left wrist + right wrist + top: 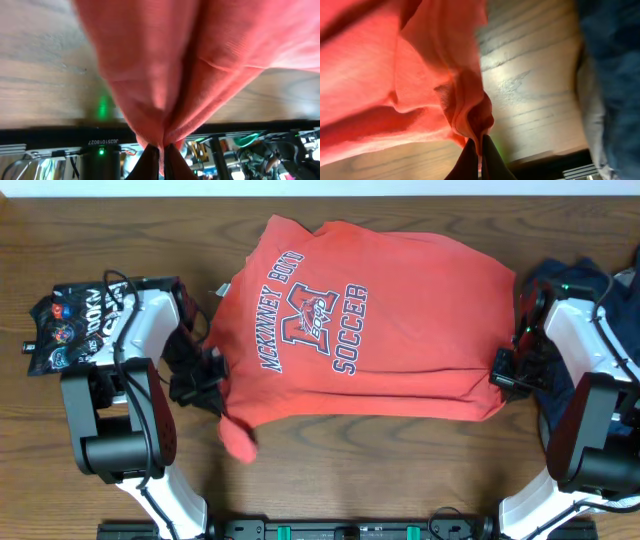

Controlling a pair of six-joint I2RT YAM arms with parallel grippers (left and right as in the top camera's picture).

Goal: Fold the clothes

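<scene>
The clothes, an orange-red T-shirt [360, 320] with a navy-and-white soccer print facing up, are spread across the middle of the table, held up between both arms. My left gripper [212, 370] is shut on the shirt's left edge; in the left wrist view the cloth [175, 75] hangs bunched from the closed fingertips [162, 150]. A sleeve [238, 442] droops below that grip. My right gripper [502, 370] is shut on the right edge, where the fabric [420, 75] gathers into the pinched fingers [480, 147].
A glossy black printed snack bag [62, 325] lies at the far left beside the left arm. Dark blue cloth [580, 280] lies under the right arm at the far right. The wooden table [400, 470] shows in front of the shirt.
</scene>
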